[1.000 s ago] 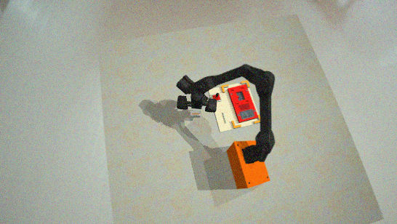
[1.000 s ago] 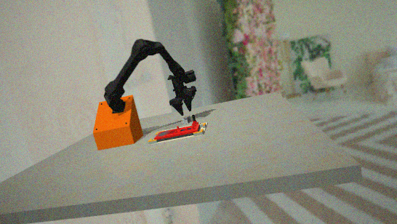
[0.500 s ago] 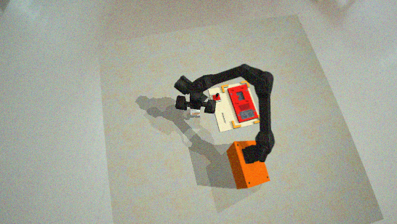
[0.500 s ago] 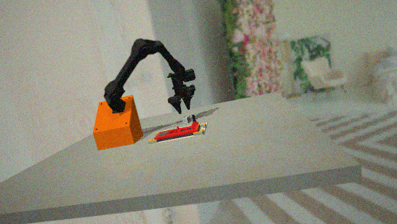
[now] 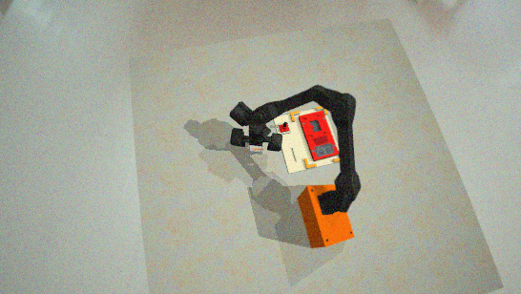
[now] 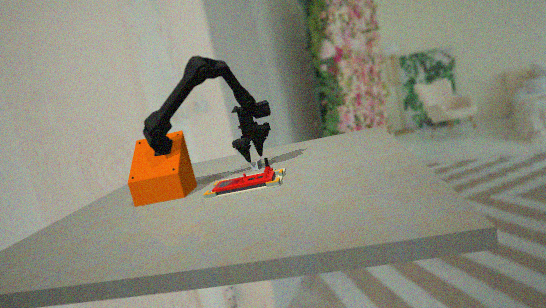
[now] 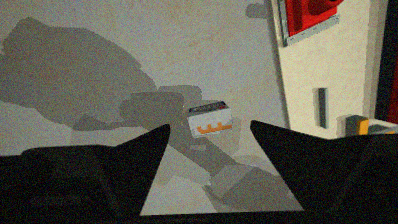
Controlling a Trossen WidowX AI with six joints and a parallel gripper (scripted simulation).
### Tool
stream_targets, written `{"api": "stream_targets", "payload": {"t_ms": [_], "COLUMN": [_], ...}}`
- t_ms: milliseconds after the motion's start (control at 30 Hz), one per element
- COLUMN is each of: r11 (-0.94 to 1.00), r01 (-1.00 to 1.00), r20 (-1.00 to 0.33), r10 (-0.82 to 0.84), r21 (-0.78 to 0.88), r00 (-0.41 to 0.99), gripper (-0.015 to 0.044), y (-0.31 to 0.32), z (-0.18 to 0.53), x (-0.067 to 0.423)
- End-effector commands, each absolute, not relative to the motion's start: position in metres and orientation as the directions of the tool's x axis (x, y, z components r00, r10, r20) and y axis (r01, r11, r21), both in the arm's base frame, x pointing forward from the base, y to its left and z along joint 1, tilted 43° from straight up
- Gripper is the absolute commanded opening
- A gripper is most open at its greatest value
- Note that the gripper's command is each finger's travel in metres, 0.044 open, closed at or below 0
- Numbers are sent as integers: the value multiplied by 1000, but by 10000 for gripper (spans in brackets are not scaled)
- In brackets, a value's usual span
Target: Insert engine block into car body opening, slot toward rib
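— Where's the engine block (image 7: 210, 119)? I can't pick it out from here.

— It's lying flat on the desk (image 6: 350, 200), just off the edge of the cream board (image 5: 298, 155), on the left side as seen from above. Small, whitish, with an orange comb-like mark on its top face and a dark strip along one edge. Nothing is touching it.

— And the gripper (image 7: 207, 145)?

— Pointing down over the block, fingers spread wide apart with nothing between them. Through the wrist camera the block sits in the gap between the two dark fingertips, a little beyond them. From the side, the gripper (image 6: 251, 145) hangs close above the desk, by the far end of the car body (image 6: 245, 181).

— So the car body has nothing in it?

— From above, the car body (image 5: 319, 134) lies red on the board between yellow corner brackets (image 5: 310, 164), with a dark opening near one end. There's also a small red piece (image 5: 284, 127) on the board, between the car body and the gripper (image 5: 256, 138). Whether the rib shows, I can't tell; too small.

— And the arm (image 5: 343, 138)?

— It arches up from the orange base near the back edge of the desk, bends over the board and comes down past it.
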State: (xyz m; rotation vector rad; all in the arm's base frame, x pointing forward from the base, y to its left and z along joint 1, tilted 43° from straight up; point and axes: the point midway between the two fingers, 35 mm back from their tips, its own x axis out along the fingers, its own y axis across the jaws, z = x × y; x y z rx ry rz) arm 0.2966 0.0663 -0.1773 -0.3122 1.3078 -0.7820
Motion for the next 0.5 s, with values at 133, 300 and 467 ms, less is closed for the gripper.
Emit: {"api": "stream_targets", "payload": {"t_ms": [133, 300, 467], "r11": [708, 708, 707], "r01": [332, 332, 332], "r20": [-737, -736, -736], "r10": [-674, -674, -675], "r21": [-623, -624, -624], "r00": [54, 54, 54], "gripper": [440, 440, 440], "y": [55, 50, 46], "z": [-188, -194, -198], "x": [296, 297, 297]}}
